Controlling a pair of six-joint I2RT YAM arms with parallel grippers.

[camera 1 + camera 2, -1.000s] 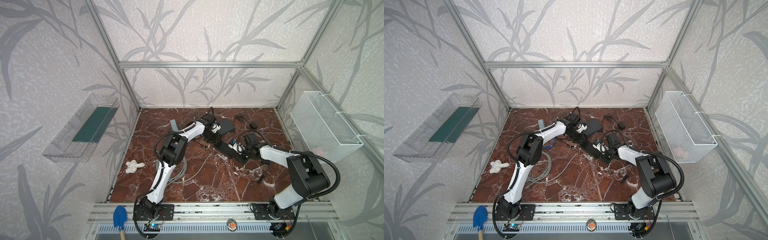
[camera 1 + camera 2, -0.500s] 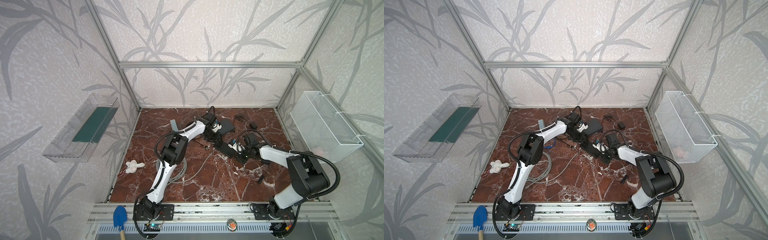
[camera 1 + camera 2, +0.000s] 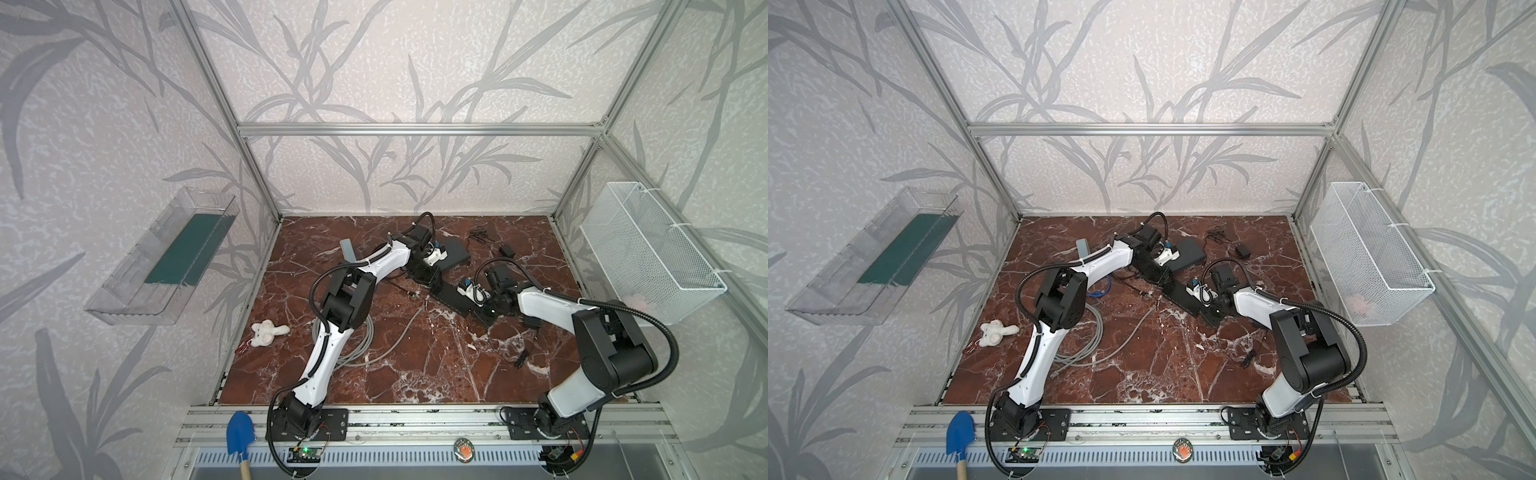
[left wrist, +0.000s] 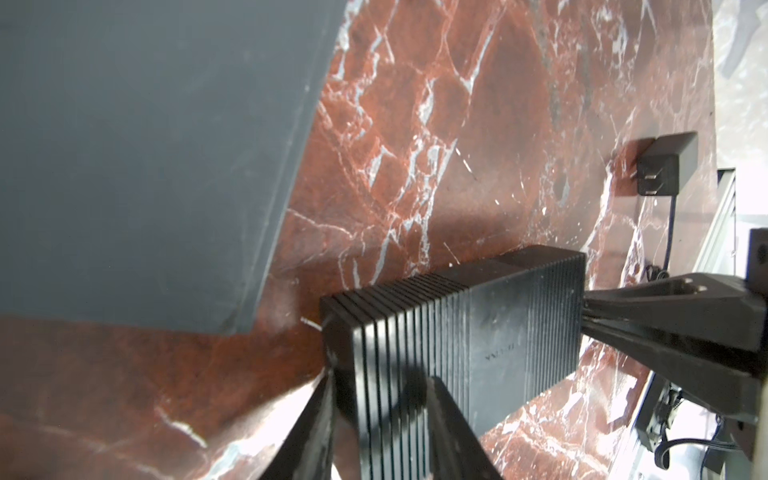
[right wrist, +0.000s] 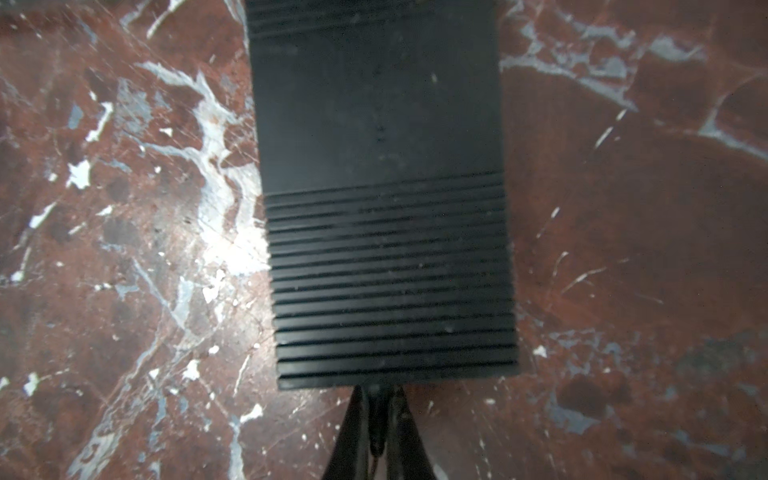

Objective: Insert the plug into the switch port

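The plug (image 5: pixel 376 424) at the switch (image 5: pixel 382 208)
The right hand (image 5: pixel 376 399) is clenched on the plug at the switch's near end; the left hand (image 4: pixel 380 380) straddles the far end, grip unclear.

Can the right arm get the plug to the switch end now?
Probably yes: right gripper, shut on the plug, sits at the switch end with nothing between; left gripper straddles the opposite end.

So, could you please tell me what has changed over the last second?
Nothing visibly moved in the top views. The left gripper still straddles one end of the black switch, the right gripper stays shut at its other end, and the white toy and adapter lie where they were.
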